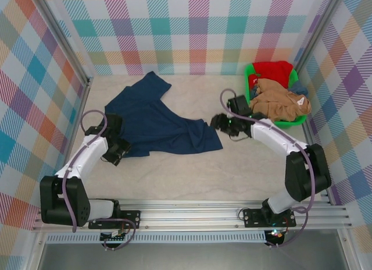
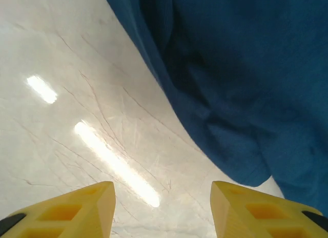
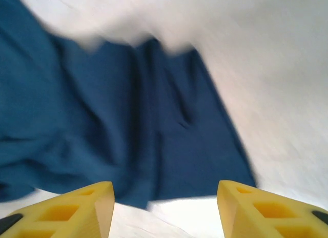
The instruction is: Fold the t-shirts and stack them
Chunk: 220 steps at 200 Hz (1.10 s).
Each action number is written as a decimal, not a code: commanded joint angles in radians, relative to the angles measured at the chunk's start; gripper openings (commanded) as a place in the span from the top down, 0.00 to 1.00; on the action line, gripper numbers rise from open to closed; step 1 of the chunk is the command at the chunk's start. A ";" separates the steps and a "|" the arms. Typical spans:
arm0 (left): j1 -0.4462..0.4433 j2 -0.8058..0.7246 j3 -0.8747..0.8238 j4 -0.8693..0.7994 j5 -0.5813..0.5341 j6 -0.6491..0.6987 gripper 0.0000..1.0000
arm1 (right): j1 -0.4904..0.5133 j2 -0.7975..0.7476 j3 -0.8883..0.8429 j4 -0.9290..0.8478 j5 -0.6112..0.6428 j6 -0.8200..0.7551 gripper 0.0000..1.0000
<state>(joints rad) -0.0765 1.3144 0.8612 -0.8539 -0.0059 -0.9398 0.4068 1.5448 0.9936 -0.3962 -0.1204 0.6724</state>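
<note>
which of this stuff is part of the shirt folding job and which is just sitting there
Job: navy shirt on the table; red shirt, tan shirt and a bit of blue cloth in the basket.
Just there: the basket itself, the table, the plaid walls.

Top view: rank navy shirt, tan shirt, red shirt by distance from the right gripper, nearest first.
From the right gripper:
1. Navy t-shirt, on the table just left of it.
2. Tan t-shirt, in the green basket, right of it.
3. Red t-shirt, at the basket's far end.
</note>
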 commanded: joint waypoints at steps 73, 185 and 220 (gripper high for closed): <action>-0.027 0.132 -0.075 0.307 0.057 -0.122 0.61 | -0.043 0.118 -0.086 0.105 -0.048 0.092 0.49; -0.052 0.005 0.004 0.198 -0.027 -0.009 1.00 | -0.021 0.193 -0.016 0.112 -0.056 0.171 0.97; -0.054 -0.041 0.119 0.171 -0.031 0.048 1.00 | -0.012 0.106 0.075 -0.020 0.064 0.175 1.00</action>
<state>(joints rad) -0.1223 1.3140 0.8829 -0.6380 -0.0177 -0.9516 0.3885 1.7187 0.9871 -0.3309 -0.1337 0.8379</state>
